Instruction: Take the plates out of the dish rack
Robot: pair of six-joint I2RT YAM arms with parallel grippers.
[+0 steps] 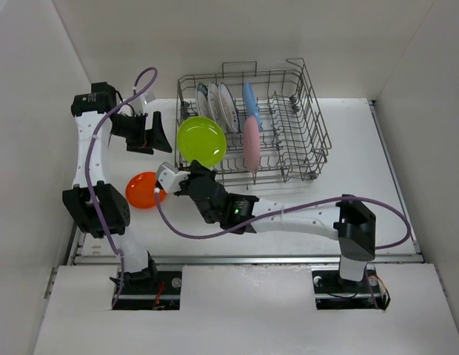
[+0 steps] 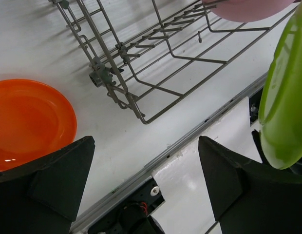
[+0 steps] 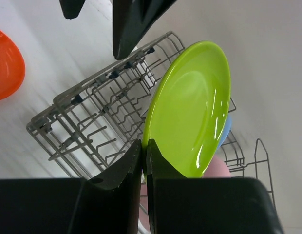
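Top external view: the dish rack [image 1: 311, 126] sits at the far side of the table [image 1: 363, 192], near the middle; it is thin grey wire with tall sides; the white plates [image 1: 228, 107], a blue plate [image 1: 249, 96] and a pink plate [image 1: 251, 144] stand on edge inside it; the right gripper [image 1: 189, 168] is pinched tight on the low rim of the lime-green plate [image 1: 201, 141], which is held up at the rack's left end with its face turned up; the orange plate [image 1: 143, 190] lies flat on the table by the left edge, just left of that gripper; so I think the green plate must go down and left, and the right arm is the one that has it; the left gripper [image 1: 154, 135] is wide open, with nothing in it, just left of the green plate.

Left wrist view: the open jaws frame bare table and the rack's corner; the orange plate is low on the left; the green plate shows on edge at the right.

Right wrist view: two black fingers [image 3: 119, 170] meet on the green rim; the plate sticks out away from them; it is round, smooth and shiny.
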